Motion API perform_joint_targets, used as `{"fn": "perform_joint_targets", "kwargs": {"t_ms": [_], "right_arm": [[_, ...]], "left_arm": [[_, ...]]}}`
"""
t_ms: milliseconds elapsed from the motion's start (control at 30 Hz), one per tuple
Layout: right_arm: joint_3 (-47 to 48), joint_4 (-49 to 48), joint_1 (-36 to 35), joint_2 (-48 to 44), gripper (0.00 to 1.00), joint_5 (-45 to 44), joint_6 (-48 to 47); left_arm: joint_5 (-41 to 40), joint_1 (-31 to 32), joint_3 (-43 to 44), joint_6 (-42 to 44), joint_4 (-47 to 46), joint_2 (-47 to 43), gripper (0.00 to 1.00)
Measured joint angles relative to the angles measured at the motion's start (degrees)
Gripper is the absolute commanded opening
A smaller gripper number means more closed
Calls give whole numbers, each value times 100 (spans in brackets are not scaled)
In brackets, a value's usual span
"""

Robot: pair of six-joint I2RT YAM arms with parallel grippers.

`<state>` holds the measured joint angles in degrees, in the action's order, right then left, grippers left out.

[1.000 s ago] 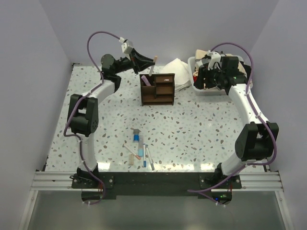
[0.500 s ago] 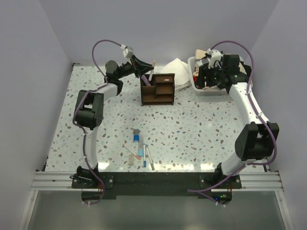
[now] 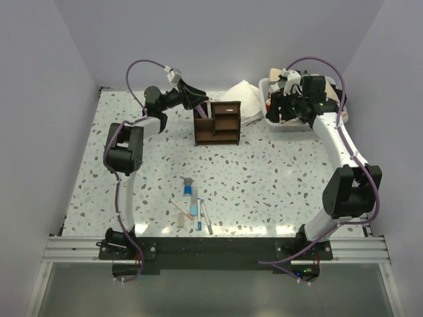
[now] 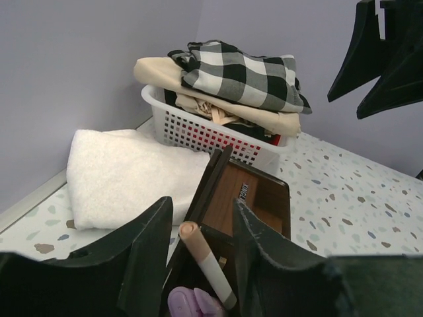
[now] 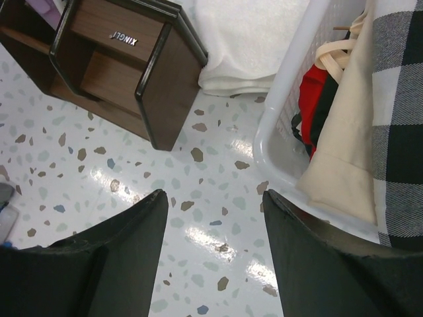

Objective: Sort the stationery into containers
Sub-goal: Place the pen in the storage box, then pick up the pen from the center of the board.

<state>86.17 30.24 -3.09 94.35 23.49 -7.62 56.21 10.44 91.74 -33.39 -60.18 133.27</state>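
The dark brown wooden organizer (image 3: 217, 124) stands at the back of the table. My left gripper (image 3: 203, 102) hovers over its left compartment. In the left wrist view a beige-and-white pen (image 4: 205, 261) leans in that compartment, beside a purple piece (image 4: 192, 305). It stands free between the open fingers of the left gripper (image 4: 201, 205), with a gap on each side. Several pens and markers (image 3: 192, 206) lie together near the table's front edge. My right gripper (image 5: 215, 195) hangs open and empty over bare table, between the organizer (image 5: 125, 59) and the white bin.
A white plastic bin (image 3: 291, 125) piled with checkered and beige cloth sits at the back right, under the right arm. A folded white towel (image 3: 246, 99) lies behind the organizer. Walls close in the back and both sides.
The left gripper carried the beige-and-white pen to the organizer's left compartment, lowered it in and opened, letting it go. The right arm has barely moved.
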Motion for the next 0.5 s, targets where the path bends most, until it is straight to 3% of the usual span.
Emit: {"fn": "perform_joint_targets", "kwargs": {"t_ms": [67,200,267,300,333,433,500], "right_arm": [[0,4,-15,2,64,0,-7],[0,7,-37,2,64,4,-15],[0,17,-59,2,65,15,-57],[0,50,-92,2,65,28,-131],[0,63,-114,2,66,37,-160],[0,293,-507,-2,70,146,-857],[-7,457,-1093,-11,72,168,-1475]], "left_arm": [[42,-48,0,9,-13,0,58],[90,-138,-70,-4,-15,-61,62],[142,-192,-186,-9,-2,-229,69],[177,-245,-267,-11,13,-391,79],[203,-275,-308,-4,26,-492,100],[334,-525,-691,319,369,-1333,100],[341,-739,-1003,1268,1325,-2214,100]]}}
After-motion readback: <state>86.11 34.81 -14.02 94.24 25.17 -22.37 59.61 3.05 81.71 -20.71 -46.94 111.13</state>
